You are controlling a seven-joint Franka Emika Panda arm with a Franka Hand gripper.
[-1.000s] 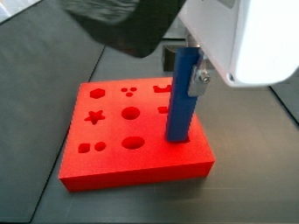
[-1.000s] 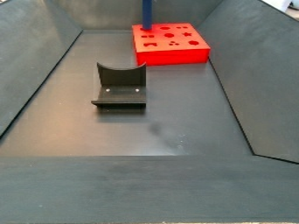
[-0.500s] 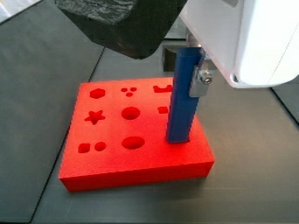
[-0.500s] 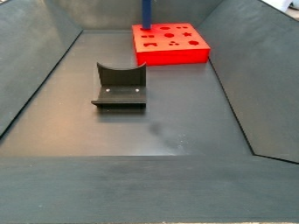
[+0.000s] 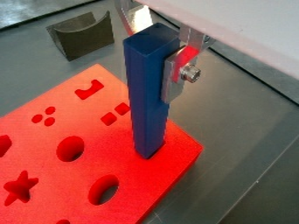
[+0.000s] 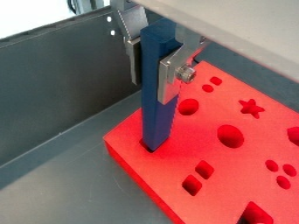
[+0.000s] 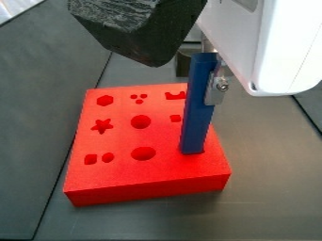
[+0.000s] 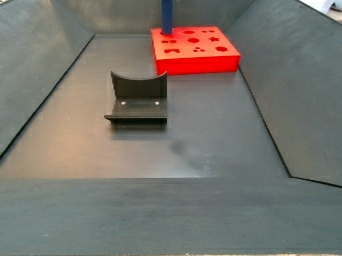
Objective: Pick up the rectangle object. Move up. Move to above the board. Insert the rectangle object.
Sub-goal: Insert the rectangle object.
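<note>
**Rectangle object upright at the board, insertion in hand**

Rectangle object [image 5: 147, 96], a long plain blue bar of rectangular section, standing vertical with its lower end at the top face of the board [image 7: 126, 179], a large flat bright red block cut with star, circle, hexagon and square holes. Lower end near the board's edge in both wrist views, apparently entering a slot there; how deep it sits, impossible to tell. Gripper [image 6: 149, 54] directly above the board, closed on the bar's upper part, flat silver fingers [image 5: 184, 70] pressed against its sides. Same upright pose visible in a side view [image 7: 197, 104]; only the bar's lower stretch showing above the board in a side view [image 8: 168, 14].

For a clean insertion, probably: keep the bar plumb, press straight down slowly, hold the grip firm enough to stop tilt yet yield to small sideways correction. Likely risk: an edge catching on the slot rim and jamming. Release only once seated.

Dark grey notched block [image 8: 136, 100] resting well apart on the floor, clear of the work.
</note>
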